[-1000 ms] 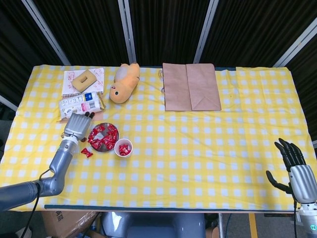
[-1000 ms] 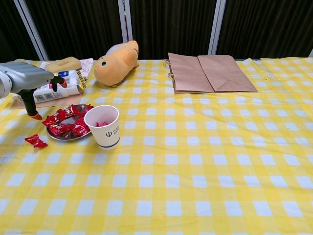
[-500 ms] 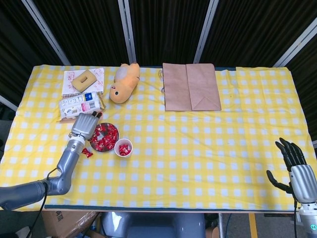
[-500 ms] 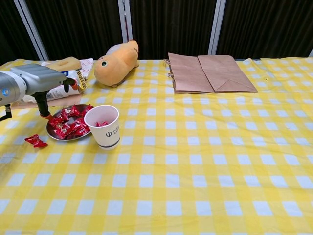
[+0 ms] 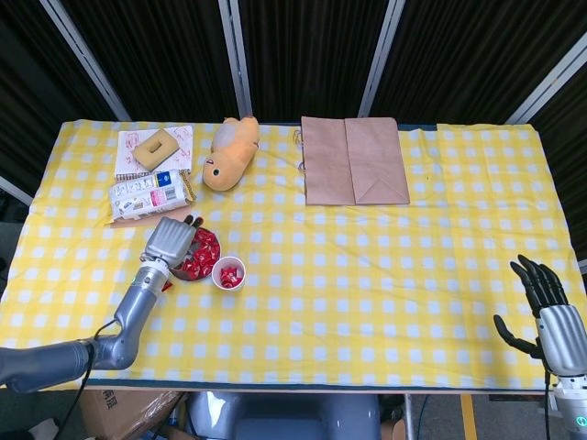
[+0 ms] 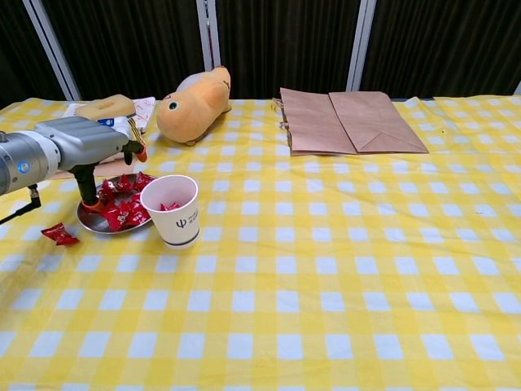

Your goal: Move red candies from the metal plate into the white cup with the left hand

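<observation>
Looks like a lab test cell, not a home. Black curtain [image 5: 303, 50] with metal poles [image 5: 234, 55] behind; tabletop [image 5: 385, 275] staged under yellow checked cloth.

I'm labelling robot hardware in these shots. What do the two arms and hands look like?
The left arm is smooth grey metal with a thin black cable looping beside it; in the chest view it carries a small blue round mark. The left hand has a silver back and dark fingers with red tips. The right hand is silver with black fingers.
</observation>
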Available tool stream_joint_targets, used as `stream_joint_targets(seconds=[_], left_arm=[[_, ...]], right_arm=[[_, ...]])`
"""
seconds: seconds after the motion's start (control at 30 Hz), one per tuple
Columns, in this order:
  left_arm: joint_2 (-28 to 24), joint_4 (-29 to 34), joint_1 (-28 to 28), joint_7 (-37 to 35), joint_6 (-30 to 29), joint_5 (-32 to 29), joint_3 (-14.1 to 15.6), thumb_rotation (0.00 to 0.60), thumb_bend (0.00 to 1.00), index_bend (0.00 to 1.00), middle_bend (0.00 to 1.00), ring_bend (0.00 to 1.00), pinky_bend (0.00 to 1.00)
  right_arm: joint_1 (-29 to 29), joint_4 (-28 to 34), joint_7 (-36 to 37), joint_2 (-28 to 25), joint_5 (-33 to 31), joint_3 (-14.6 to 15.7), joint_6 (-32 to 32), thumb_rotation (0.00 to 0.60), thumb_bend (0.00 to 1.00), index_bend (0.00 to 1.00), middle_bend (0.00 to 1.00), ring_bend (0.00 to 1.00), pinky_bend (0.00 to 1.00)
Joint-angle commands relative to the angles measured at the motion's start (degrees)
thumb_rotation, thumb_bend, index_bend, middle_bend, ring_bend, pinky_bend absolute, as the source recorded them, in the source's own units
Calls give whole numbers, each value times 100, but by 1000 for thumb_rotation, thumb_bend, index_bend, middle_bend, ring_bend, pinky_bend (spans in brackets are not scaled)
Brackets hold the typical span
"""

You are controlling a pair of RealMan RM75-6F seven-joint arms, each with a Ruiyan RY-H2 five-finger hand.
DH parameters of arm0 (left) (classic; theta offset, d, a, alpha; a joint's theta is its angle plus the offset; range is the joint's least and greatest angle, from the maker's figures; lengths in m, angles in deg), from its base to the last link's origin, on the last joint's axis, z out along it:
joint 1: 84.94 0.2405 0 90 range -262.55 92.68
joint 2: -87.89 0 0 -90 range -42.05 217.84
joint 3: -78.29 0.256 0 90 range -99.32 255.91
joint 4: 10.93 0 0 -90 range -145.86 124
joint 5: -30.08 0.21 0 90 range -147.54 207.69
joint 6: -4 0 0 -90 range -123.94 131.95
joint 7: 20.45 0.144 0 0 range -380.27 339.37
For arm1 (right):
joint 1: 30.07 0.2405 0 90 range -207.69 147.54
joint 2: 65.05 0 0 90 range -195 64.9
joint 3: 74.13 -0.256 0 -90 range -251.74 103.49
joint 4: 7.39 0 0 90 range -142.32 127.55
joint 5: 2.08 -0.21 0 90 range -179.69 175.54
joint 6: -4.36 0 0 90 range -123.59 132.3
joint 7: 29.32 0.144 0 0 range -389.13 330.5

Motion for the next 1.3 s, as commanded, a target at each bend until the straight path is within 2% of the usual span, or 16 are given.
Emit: stream_joint_targets(seconds=[0.03,0.2,0.47,1.0,1.3], left_arm=[[-146,165,20,16,-65,26,-26,600,131,178,217,966,927],[-567,592,22,-32,83,-53,-56,600,131,178,212,965,927],[-727,730,-82,-305,528,388,61,600,131,179,205,965,927],[-508,557,-187,-480,772,601,236,600,131,179,182,965,927],[-366,437,-188,-472,759,587,314,600,131,252,234,966,927]], right_arm=[[-2,1,12,-5,3,0,7,600,424,0,0,0,0],[4,23,2,-7,15,2,3,600,424,0,0,0,0],[4,11,1,1,-22,-11,-17,600,423,0,0,0,0],[5,13,30,-3,-19,-10,-19,600,424,0,0,0,0],[5,19,39,-10,-16,-8,-22,600,424,0,0,0,0]])
